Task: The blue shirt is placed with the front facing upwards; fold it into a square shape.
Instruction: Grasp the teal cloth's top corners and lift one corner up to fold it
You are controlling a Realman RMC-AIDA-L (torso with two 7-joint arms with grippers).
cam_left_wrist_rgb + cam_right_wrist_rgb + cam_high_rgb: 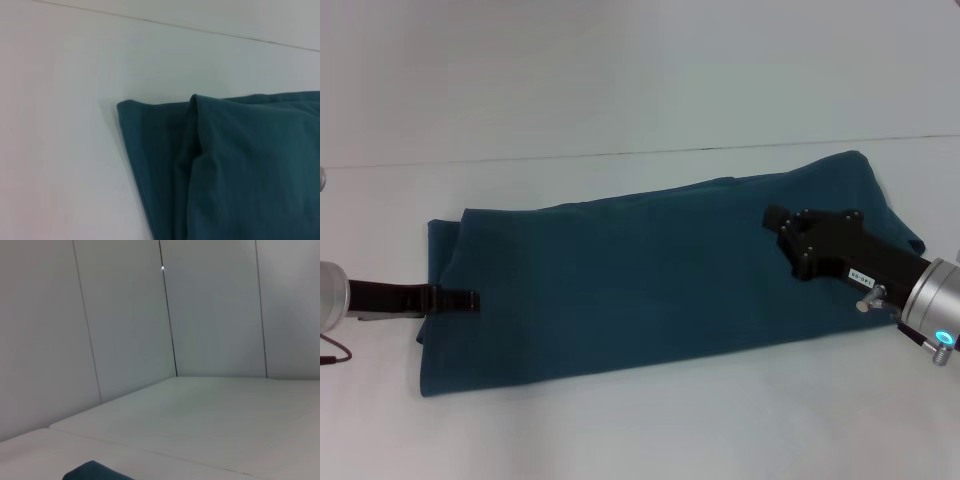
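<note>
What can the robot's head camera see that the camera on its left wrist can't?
Only the head view shows the whole blue shirt folded into a long band, the left gripper at its left edge and the right gripper over its right end. Only the left wrist view shows the shirt's corner close up, with one layer lapped over another. Both show the teal shirt lying on the white table.
</note>
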